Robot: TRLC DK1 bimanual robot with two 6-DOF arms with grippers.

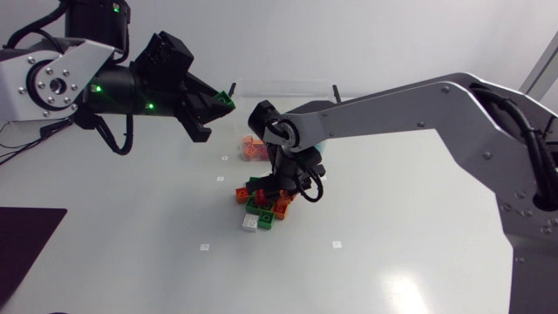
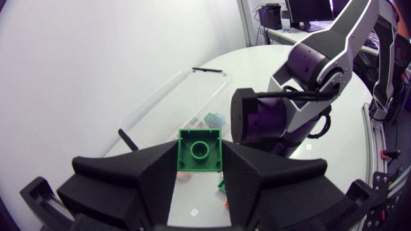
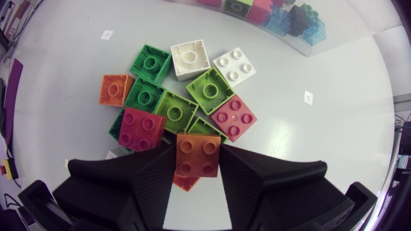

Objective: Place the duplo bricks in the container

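My left gripper (image 1: pixel 224 102) hangs high over the table's back left, shut on a green duplo brick (image 1: pixel 229 97). Its wrist view shows that brick (image 2: pixel 200 151) studs-down between the fingers, short of the clear container (image 2: pixel 158 97). The container (image 1: pixel 288 87) stands at the back middle with several bricks (image 1: pixel 253 148) inside. My right gripper (image 1: pixel 272 194) is down on the brick pile (image 1: pixel 260 209) in front of it. There an orange brick (image 3: pixel 198 156) sits clamped between both fingers, at the pile's near edge beside a red brick (image 3: pixel 141 128).
The pile holds green, red, orange and white bricks (image 3: pixel 234 66), packed close together. The container's wall (image 3: pixel 334 29) lies just beyond the pile. Small white marker squares (image 1: pixel 336 244) dot the table. A dark mat (image 1: pixel 22 240) lies at the front left.
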